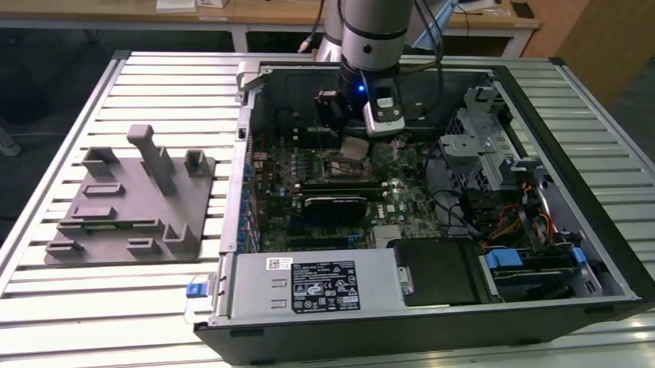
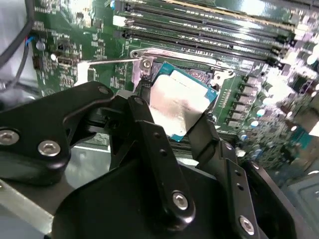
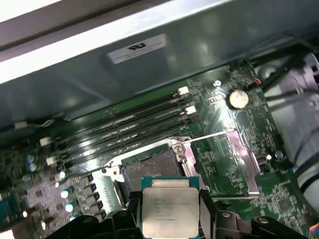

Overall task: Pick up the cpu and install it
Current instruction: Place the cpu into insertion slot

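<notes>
As the arm hangs inside the computer case (image 1: 409, 337), the gripper (image 2: 174, 112) has its fingers (image 2: 149, 129) closed on opposite edges of the cpu (image 2: 180, 102), holding it just above the open socket (image 3: 149, 172).

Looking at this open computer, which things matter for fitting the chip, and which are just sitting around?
Part of the job:
- cpu, clamped in the gripper
- open socket on the motherboard

Just lying about:
- grey fixture block
- memory slots
- coin battery
- power supply
</notes>
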Action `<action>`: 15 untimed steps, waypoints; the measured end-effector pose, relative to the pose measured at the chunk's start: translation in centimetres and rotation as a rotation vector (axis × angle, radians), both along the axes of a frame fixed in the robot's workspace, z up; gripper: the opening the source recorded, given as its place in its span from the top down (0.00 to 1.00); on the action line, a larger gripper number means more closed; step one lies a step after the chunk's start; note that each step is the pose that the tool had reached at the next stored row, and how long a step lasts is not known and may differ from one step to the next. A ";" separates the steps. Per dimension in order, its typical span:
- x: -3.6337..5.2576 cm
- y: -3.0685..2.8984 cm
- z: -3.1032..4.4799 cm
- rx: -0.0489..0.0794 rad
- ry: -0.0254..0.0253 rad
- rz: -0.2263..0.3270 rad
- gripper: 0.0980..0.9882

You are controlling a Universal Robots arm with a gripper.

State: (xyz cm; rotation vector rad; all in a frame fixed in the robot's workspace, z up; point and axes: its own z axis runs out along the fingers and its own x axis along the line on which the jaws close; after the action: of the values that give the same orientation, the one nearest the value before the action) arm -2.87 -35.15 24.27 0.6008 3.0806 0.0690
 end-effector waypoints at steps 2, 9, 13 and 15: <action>0.00 0.00 -0.02 0.000 0.0000 -0.037 0.50; 0.00 0.00 -0.09 0.000 -0.0001 -0.163 0.50; 0.00 0.00 -0.14 0.000 -0.0001 -0.236 0.50; 0.00 0.00 -0.17 0.000 -0.0001 -0.272 0.50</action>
State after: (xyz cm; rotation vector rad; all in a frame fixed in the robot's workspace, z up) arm -2.87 -35.15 24.11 1.0115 2.9649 0.0680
